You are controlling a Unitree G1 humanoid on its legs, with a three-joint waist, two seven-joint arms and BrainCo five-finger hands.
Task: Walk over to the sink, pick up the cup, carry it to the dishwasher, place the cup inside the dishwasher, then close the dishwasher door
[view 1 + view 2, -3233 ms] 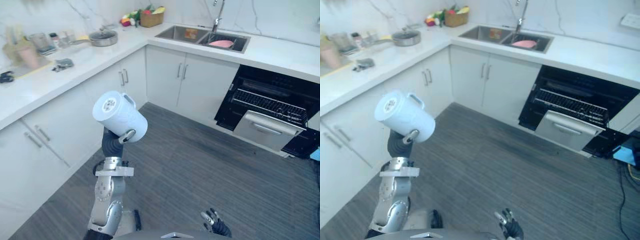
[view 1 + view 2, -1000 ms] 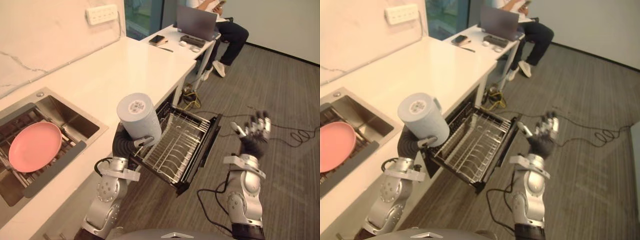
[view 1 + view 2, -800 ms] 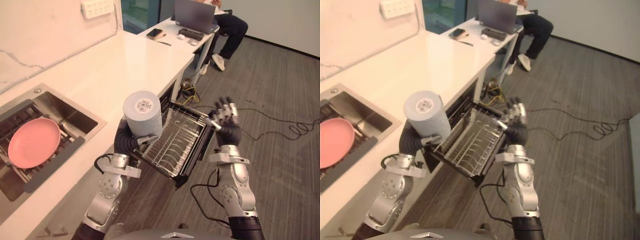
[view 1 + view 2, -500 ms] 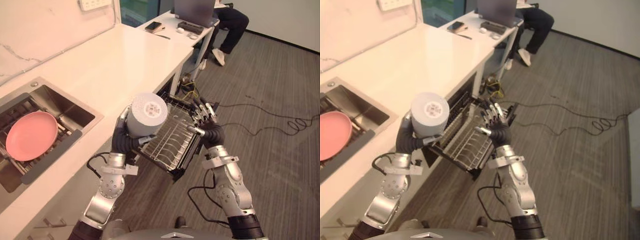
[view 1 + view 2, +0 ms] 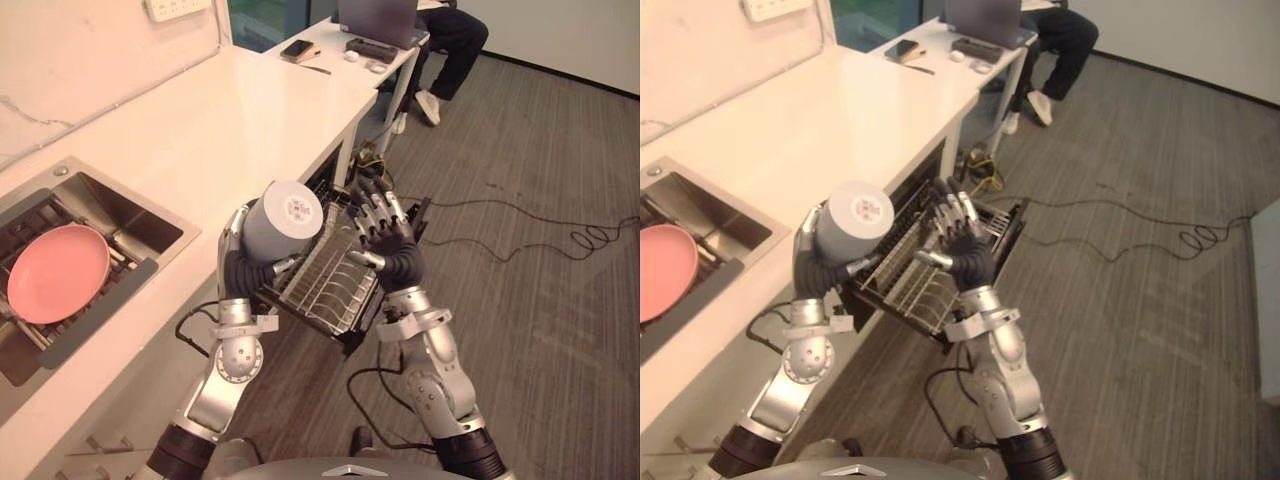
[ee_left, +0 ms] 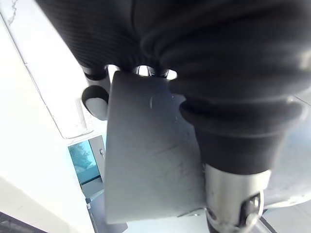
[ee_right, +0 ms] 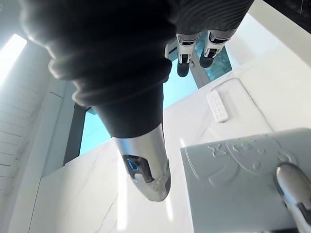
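– Left hand (image 5: pixel 243 268) has the cup (image 5: pixel 283 217), yes?
– Yes; its fingers are curled round the side, and the left wrist view shows the cup's wall pressed against the palm; the cup is tipped so its flat base faces the head camera, and it hangs over the counter-side edge of the pulled-out dishwasher rack (image 5: pixel 325 285).
– And the right hand (image 5: pixel 385 238)?
– Raised just beside the cup, above the rack; fingers straight and spread, holding nothing; whether a fingertip touches the cup I cannot tell.
– How far along, would you say?
– Well past halfway, I judge; the cup is out of the sink (image 5: pixel 120 225) and has reached the dishwasher; what's left is to set it in the rack, let go, and shut the door, which I cannot pick out from here.
– What are the things like?
– The cup is a cylinder with a handle on its side, pale grey-blue and matt, with a round mark on its base and raised moulding there in the right wrist view; hard plastic, at a guess; the sides look smooth, so the grip matters; the rack is thin bright wire, rows of prongs inside a dark frame; I'd expect the cup to sit best between prongs.
– Anything else about?
– A round pink plate (image 5: pixel 58 285) lying in the steel sink; a glossy white counter (image 5: pixel 230 120); a grey plank floor (image 5: pixel 540 300); a person (image 5: pixel 455 40) seated at a desk well apart.
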